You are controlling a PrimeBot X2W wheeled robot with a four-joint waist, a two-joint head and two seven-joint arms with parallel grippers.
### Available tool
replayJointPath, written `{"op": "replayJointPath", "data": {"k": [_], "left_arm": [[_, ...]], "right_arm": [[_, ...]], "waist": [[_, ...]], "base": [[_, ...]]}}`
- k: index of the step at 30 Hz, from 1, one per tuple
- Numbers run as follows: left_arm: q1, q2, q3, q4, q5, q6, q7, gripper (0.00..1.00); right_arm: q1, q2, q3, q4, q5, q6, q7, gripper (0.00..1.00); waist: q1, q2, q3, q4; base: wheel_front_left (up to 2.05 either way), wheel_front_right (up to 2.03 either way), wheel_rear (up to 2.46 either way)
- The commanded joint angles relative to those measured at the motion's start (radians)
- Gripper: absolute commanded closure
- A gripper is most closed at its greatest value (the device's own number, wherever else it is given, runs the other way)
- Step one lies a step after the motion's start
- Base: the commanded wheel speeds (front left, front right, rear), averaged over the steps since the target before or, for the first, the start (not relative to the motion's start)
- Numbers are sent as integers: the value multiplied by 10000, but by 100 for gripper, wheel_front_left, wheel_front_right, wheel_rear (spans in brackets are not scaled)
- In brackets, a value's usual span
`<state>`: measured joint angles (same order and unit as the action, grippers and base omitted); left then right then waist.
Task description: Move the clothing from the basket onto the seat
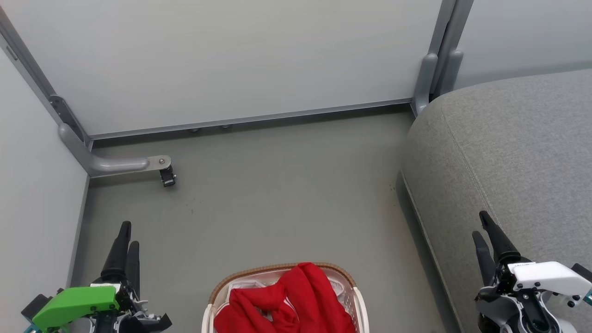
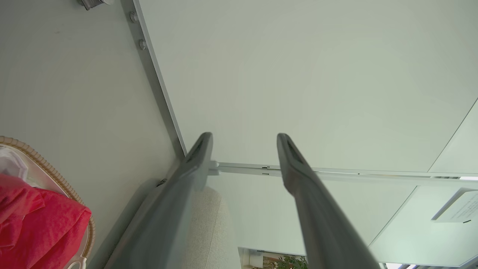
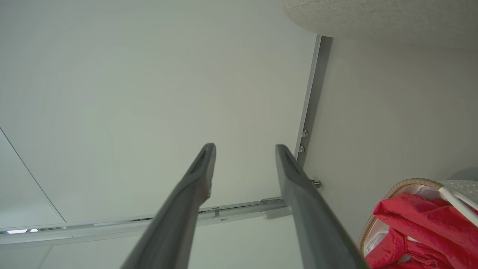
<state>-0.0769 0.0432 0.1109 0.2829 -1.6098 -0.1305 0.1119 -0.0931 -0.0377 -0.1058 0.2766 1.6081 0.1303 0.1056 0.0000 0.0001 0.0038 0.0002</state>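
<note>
Red clothing [image 1: 286,300] lies heaped in the white basket with the brown woven rim [image 1: 273,268] at the bottom centre of the head view. The grey seat [image 1: 504,152] fills the right side. My left gripper [image 1: 128,233] stands open at the lower left, well left of the basket, nothing between its fingers. My right gripper [image 1: 481,224] stands open at the lower right, over the seat's front edge, empty. In the left wrist view the left gripper [image 2: 244,136] points at the wall, with the clothing [image 2: 33,224] at the lower left. The right wrist view has the right gripper [image 3: 244,146] and the clothing [image 3: 418,228] at the lower right.
Pale partition walls [image 1: 231,60] close the space at the back and left. A grey metal foot with a small black caster [image 1: 167,176] juts onto the floor at the left. Bare grey floor [image 1: 286,194] lies between basket, wall and seat.
</note>
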Motion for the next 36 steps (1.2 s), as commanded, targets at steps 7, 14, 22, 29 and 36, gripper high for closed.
{"op": "replayJointPath", "data": {"k": [7, 14, 22, 29, 36], "left_arm": [[-255, 210, -171, -115, 413, 0, -440, 0], [-393, 432, -392, 34, 1608, -1, -810, 0], [-478, 575, -520, 208, 3454, -1, -1146, 0], [-499, 710, -708, 239, 5057, -1, -1413, 0], [-484, 789, -816, 210, 6615, -1, -1670, 0]], "right_arm": [[-371, -158, 356, -228, -680, 1, -437, 0], [-564, -159, 466, -204, -2020, 1, -762, 0], [-747, -107, 563, -51, -3778, 1, -1096, 0], [-878, -95, 674, 77, -5205, 2, -1364, 0], [-975, -96, 813, 264, -6608, 2, -1622, 0]], "waist": [[0, -1, 42, 16], [0, -1, 104, 41], [0, -1, 154, 61], [0, -1, 190, 83], [0, -1, 246, 100]], "base": [[0, 0, 0], [0, 0, 0], [0, 0, 0], [0, 0, 0], [0, 0, 0]]}}
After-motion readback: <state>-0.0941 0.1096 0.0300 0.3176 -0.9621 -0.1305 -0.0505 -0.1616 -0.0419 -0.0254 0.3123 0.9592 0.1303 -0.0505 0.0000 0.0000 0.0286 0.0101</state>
